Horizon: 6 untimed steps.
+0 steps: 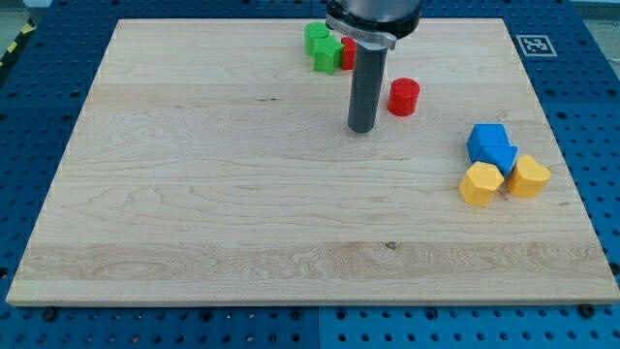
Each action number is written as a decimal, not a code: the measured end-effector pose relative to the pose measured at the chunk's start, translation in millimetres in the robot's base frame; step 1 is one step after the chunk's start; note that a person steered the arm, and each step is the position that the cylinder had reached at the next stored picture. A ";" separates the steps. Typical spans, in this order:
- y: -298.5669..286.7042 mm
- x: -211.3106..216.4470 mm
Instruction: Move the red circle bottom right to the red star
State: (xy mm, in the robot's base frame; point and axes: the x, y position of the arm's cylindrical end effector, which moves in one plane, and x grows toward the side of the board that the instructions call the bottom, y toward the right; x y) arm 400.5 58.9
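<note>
The red circle [404, 97] is a short red cylinder on the wooden board, at the upper right of centre. My tip [362, 127] stands on the board just to the left of it and slightly lower, with a small gap between them. The red star [348, 51] shows only as a sliver of red behind the rod, near the view's top, next to the green blocks. The rod hides most of it.
Two green blocks [321, 46] sit at the view's top, left of the rod. At the right, two blue blocks [491, 146] touch a yellow hexagon-like block [480, 183] and a yellow heart-like block [529, 177]. The board's edge [542, 116] runs down the right.
</note>
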 end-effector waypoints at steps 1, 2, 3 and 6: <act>-0.9 -43.8; 9.9 -58.3; 52.3 -57.3; 146.8 -24.6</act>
